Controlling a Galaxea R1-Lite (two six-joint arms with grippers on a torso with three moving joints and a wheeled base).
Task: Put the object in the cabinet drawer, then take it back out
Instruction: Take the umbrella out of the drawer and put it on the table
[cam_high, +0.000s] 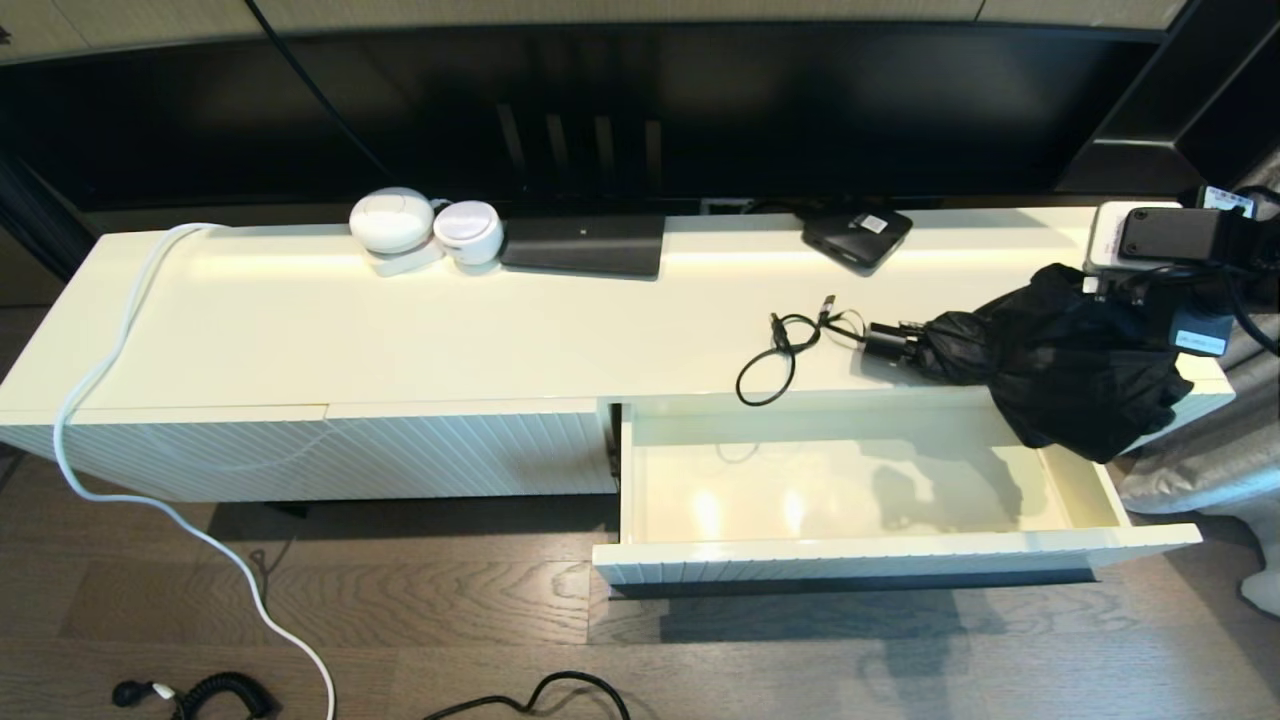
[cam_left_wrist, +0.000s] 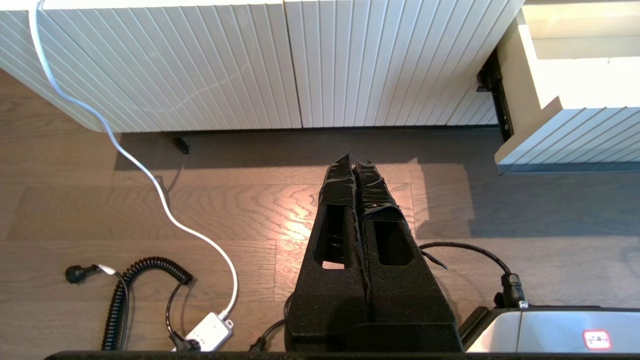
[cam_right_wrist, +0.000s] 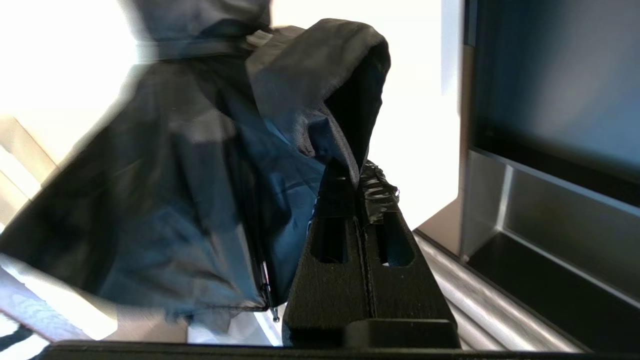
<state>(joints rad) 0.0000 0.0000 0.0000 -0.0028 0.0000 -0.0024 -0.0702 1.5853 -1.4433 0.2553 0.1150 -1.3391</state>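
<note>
i've got the right gripper (cam_right_wrist: 357, 182) pinched shut on a fold of the black umbrella (cam_high: 1060, 355), which droops over the open cabinet drawer (cam_high: 860, 490) below it, so i'd lower slowly before releasing; left gripper (cam_left_wrist: 356, 162) closed, parked well above the floor

In the head view the right gripper (cam_high: 1150, 300) is visible above the black umbrella (cam_high: 1050, 355), whose canopy covers the cabinet drawer (cam_high: 860, 480)'s corner at 2 o'clock. The drawer's handle is out of sight under its front. In the right wrist view the umbrella fabric is blurred and cut off at 12 o'clock.
</note>
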